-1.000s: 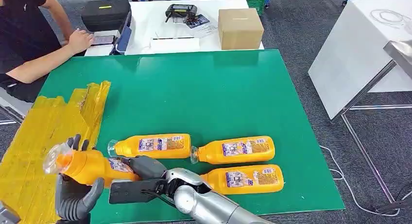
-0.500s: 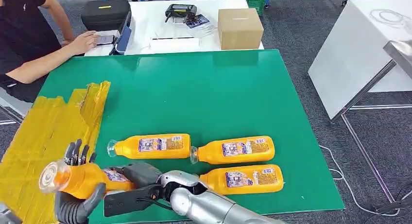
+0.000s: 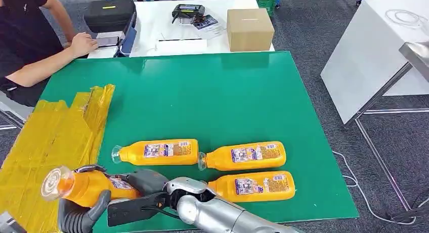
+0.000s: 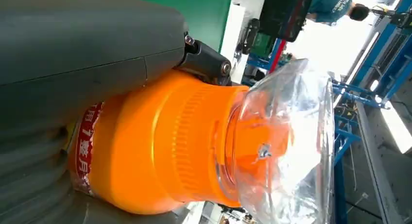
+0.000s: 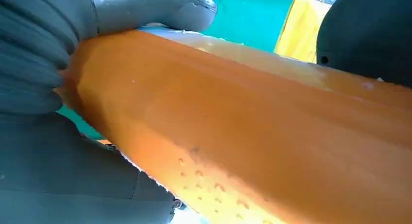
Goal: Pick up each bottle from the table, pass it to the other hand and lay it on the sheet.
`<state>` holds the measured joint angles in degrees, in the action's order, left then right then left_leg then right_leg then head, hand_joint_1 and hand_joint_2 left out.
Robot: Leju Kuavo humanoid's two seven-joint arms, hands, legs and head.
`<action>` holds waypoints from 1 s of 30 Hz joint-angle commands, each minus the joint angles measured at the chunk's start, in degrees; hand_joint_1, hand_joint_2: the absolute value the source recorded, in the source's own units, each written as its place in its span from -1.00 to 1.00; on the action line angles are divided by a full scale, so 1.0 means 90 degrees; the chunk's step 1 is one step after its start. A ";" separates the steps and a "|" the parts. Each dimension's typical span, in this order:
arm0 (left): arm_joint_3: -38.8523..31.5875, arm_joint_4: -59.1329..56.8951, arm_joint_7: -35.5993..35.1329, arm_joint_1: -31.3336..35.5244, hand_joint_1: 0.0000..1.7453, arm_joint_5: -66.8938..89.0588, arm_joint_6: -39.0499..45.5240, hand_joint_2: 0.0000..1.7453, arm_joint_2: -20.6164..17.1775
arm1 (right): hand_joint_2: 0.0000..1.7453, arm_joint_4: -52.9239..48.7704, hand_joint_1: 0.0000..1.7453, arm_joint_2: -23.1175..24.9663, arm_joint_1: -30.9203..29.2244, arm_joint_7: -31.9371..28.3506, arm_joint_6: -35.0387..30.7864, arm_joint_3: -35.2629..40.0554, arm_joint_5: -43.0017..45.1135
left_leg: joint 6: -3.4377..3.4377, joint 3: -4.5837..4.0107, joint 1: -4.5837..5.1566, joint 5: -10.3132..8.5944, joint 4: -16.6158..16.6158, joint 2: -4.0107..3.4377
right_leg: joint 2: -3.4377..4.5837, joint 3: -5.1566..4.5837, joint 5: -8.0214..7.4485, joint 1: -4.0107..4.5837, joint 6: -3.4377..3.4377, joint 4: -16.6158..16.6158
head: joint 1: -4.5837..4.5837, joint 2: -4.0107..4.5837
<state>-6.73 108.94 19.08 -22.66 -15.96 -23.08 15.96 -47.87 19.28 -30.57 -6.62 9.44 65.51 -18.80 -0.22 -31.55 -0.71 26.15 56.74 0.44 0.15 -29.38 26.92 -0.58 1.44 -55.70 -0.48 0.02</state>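
From the head view you see both hands on one orange bottle (image 3: 86, 185) at the table's near edge, beside the yellow sheet (image 3: 45, 142): left hand (image 3: 81, 213) wrapped under it, right hand (image 3: 144, 181) gripping its base. Your left wrist view shows fingers (image 4: 87, 34) clasping the bottle's neck. Your right wrist view shows the thumb (image 5: 155, 10) pressed on the bottle's body.

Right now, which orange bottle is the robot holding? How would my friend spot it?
Find the big green table and look at its near left corner, beside the yellow sheet. There both robot hands, the left hand and the right hand, hold one orange bottle between them. The three other bottles lie flat on the green, untouched.
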 commanded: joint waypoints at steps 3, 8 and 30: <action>0.0261 -0.0322 -0.0008 0.0317 1.00 0.0099 -0.0354 1.00 -0.0120 | 1.00 0.0138 1.00 0.0016 -0.0101 0.0038 -0.0088 0.0558 -0.0077 | 0.0004 0.0008 0.0000 -0.0003 -0.0008 0.0007 | -0.0012 0.0013 0.0000 0.0002 -0.0004 0.0009 | 0.0002 0.0000; 0.0266 -0.0274 -0.0002 0.0262 1.00 0.0101 -0.0450 1.00 -0.0086 | 1.00 -0.0186 1.00 -0.0116 -0.0054 0.0145 -0.0436 0.0074 -0.0075 | 0.0005 0.0001 0.0001 -0.0002 -0.0002 0.0013 | -0.0017 0.0008 0.0002 0.0000 -0.0002 0.0004 | 0.0002 0.0000; 0.0113 -0.0006 0.0351 0.0431 1.00 0.1060 0.0149 1.00 -0.0122 | 1.00 -0.0623 -1.00 -0.0295 -0.0033 0.0387 -0.1159 -0.0685 -0.0635 | 0.0008 0.0009 -0.0004 0.0000 -0.0001 0.0007 | -0.0013 0.0018 0.0000 0.0007 -0.0004 0.0010 | 0.0002 0.0000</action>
<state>-6.29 110.07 22.45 -19.65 -6.67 -21.79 15.80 -53.16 18.62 -29.29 -3.32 -0.83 60.17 -24.68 -0.22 -31.55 -0.72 26.15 56.74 0.45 0.15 -29.38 26.92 -0.57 1.44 -55.70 -0.46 0.02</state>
